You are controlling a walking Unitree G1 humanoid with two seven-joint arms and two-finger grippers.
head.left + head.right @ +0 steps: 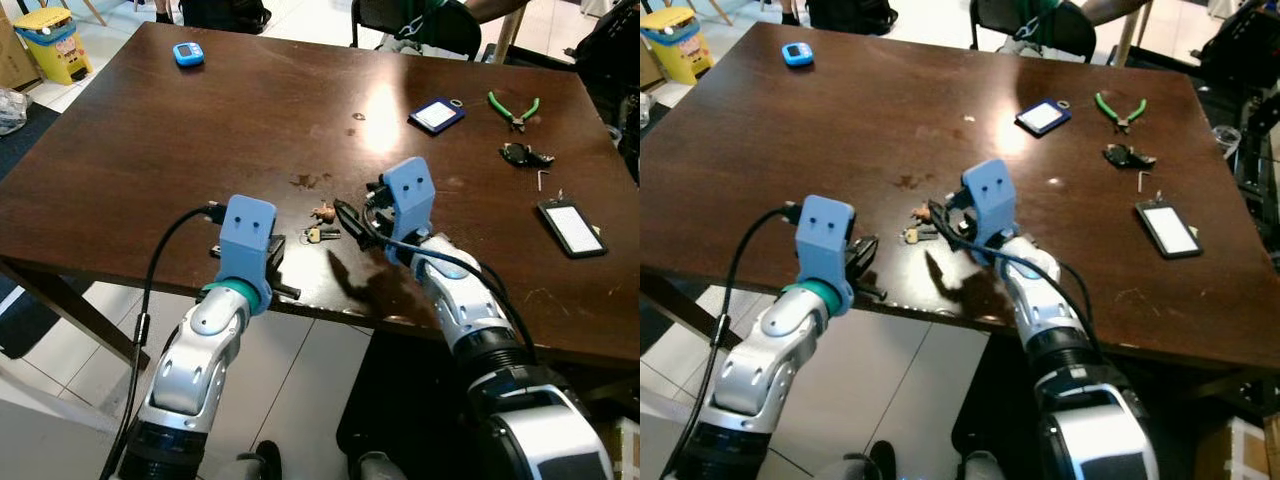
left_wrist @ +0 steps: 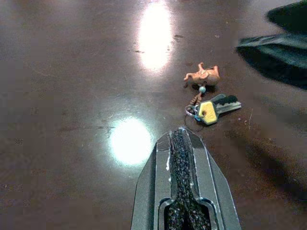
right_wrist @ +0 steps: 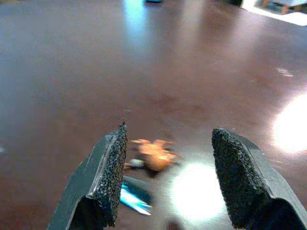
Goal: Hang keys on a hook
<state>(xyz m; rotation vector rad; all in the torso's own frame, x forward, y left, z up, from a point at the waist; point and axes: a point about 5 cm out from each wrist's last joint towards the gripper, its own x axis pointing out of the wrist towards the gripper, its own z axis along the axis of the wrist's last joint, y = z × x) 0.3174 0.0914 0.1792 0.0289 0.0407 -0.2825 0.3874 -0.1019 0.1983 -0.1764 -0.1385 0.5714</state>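
Head cameras look down on the table (image 1: 200, 130) from above; both wrist cameras sit low, sharing the keys (image 2: 211, 109).

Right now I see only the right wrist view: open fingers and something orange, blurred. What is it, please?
Observer: An orange charm on a ring with the keys, one yellow-headed, lying on the table.
Operator: Where is the left gripper?
Observer: The left gripper is shut, at the table's near edge, left of the keys, not touching them.
Operator: And mine?
Observer: The right gripper is just right of the keys, pointing at them.
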